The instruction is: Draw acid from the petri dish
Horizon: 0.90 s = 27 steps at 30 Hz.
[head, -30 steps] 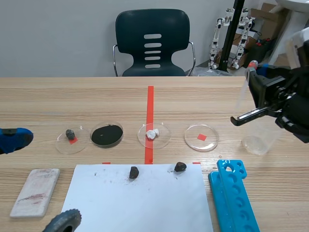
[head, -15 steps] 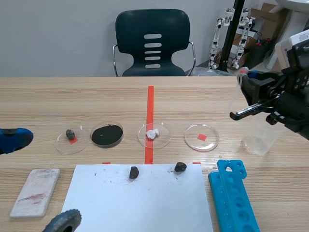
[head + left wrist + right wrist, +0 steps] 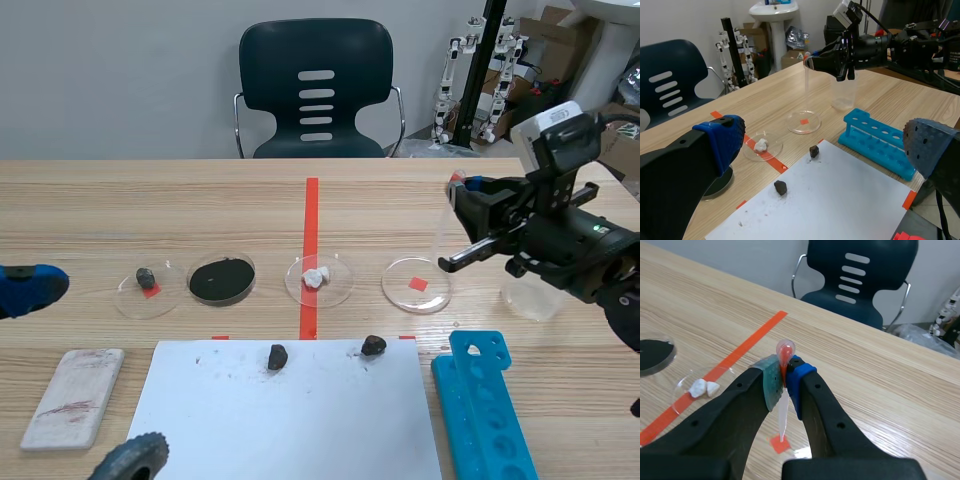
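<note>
right claw [image 3: 785, 382] lower and pinching, left claw [image 3: 822, 145] higher, splayed

Blue rack [image 3: 485, 410] (near end) out of view

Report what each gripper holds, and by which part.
Right gripper pinches the dropper at the base of its red bulb, tip down; left gripper is open, holding nothing.

Our right pincer [image 3: 785, 382] pinches a clear pipette [image 3: 783, 415] just below its red bulb, stem pointing down toward the desk [image 3: 865, 375]; white lumps [image 3: 703, 386] lie off to one side.
</note>
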Available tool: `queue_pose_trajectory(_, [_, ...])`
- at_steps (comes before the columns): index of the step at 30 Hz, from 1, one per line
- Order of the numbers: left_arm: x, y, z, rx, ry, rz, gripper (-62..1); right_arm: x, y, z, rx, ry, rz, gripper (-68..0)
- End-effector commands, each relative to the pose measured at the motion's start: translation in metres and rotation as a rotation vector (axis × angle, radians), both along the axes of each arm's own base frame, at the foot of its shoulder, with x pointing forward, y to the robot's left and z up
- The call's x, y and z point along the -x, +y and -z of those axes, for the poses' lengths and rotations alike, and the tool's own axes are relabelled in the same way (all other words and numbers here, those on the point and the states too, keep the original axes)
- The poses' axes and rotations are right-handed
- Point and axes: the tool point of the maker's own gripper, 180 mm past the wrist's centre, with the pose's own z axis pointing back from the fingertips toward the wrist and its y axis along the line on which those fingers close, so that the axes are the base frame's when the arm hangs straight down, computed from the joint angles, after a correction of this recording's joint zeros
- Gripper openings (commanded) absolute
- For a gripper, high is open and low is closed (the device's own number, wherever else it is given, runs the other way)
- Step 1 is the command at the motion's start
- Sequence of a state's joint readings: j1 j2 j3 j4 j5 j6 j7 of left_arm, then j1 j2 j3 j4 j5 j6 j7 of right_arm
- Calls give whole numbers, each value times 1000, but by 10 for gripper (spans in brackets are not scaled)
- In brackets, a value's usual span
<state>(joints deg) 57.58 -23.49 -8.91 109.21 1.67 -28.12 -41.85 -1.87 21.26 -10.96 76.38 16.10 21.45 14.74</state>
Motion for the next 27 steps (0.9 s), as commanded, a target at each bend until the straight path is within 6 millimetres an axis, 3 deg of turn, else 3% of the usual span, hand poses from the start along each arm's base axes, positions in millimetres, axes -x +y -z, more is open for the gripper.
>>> queue_pose_trajectory(1, [0,1,-4,21,-8,-12,14,-6,4,-17,-20,-51,-8,-665])
queue_pose_trajectory(10, [0,1,-4,21,-8,-12,14,0,17,-9,-21,-26,-41,-665])
queue_pose_trajectory(27, [0,1,-4,21,-8,-12,14,2,10,10,6,14,-28,-665])
